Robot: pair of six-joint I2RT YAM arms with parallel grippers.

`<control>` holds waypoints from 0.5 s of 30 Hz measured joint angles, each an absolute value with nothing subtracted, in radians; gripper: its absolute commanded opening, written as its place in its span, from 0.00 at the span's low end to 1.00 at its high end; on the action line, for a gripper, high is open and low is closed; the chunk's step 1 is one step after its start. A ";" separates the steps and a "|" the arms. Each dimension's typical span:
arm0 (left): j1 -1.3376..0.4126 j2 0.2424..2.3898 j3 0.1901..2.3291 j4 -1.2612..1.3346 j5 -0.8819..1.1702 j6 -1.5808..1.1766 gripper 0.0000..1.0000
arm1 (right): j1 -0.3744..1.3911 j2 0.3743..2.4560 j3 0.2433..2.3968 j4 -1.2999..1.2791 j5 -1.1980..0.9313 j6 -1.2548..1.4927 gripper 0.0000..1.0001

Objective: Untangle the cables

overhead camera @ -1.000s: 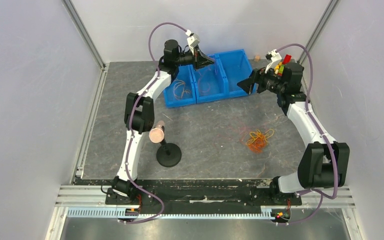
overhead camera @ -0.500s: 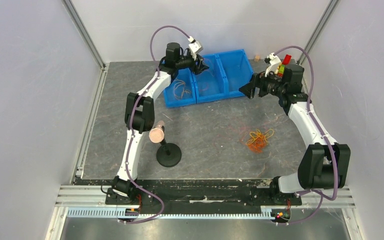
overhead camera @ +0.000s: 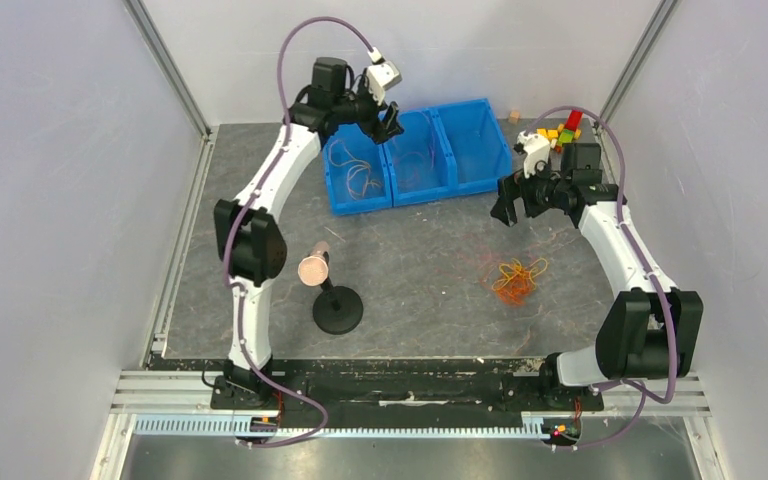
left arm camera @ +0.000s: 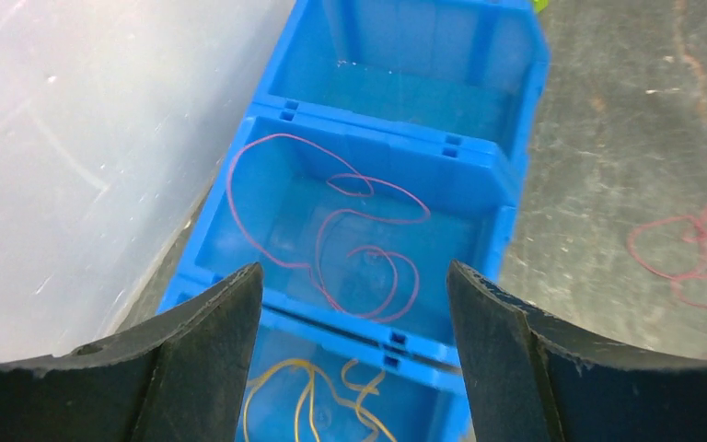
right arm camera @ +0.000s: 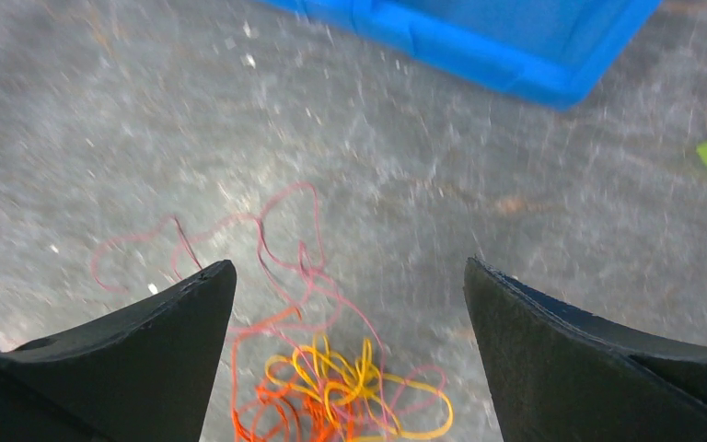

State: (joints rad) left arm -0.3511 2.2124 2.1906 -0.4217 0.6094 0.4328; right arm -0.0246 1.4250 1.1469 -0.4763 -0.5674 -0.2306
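The left gripper (overhead camera: 388,120) hangs over the blue bins (overhead camera: 430,195) at the far edge of the worktop (overhead camera: 410,250), a little left of centre; its fingers are spread wide with nothing between them; below it, the left bin (overhead camera: 345,205) holds a loose orange-yellow cable (overhead camera: 360,178); the middle bin (left arm camera: 479,175) holds a pink cable (left arm camera: 368,219) lying in open loops; a black stand (overhead camera: 337,310) with a pinkish round head sits toward the near edge, left of centre; the tangle (overhead camera: 516,280) lies on the worktop toward the right edge, nearer the near edge than the far edge, orange and yellow loops bunched together; a thin pink strand (right arm camera: 267,230) trails from it toward the left; the right gripper (overhead camera: 505,208) is above the worktop between the bins and the tangle, fingers spread wide and gripping nothing; coloured blocks (overhead camera: 563,130) sit in the far right corner.
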 measured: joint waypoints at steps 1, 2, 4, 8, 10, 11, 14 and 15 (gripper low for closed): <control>-0.351 2.183 2.191 -0.451 0.608 0.433 0.80 | -0.025 1.426 1.147 -0.506 -0.550 -0.258 0.97; -0.351 2.151 2.190 -0.485 0.604 0.432 0.81 | -0.025 1.428 1.147 -0.542 -0.523 -0.294 0.97; -0.350 2.082 2.185 -0.548 0.599 0.426 0.81 | -0.025 1.440 1.147 -0.598 -0.479 -0.352 0.96; -0.349 1.970 2.166 -0.632 0.585 0.369 0.82 | -0.024 1.465 1.105 -0.662 -0.408 -0.432 0.95; -0.349 1.916 2.135 -0.658 0.585 0.326 0.82 | -0.021 1.476 1.071 -0.678 -0.378 -0.455 0.93; -0.349 1.887 2.111 -0.661 0.587 0.303 0.82 | -0.016 1.487 1.054 -0.686 -0.361 -0.464 0.92; -0.349 1.817 2.034 -0.663 0.605 0.243 0.82 | 0.002 1.527 1.029 -0.690 -0.337 -0.481 0.89; -0.349 1.798 2.008 -0.663 0.611 0.228 0.82 | 0.013 1.539 1.018 -0.689 -0.336 -0.485 0.86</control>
State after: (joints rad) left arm -0.3492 1.7981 2.0083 -0.6632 0.6113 0.2279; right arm 0.0132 1.5391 1.0180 -0.6891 -0.3359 -0.4850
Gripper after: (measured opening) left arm 0.820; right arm 0.907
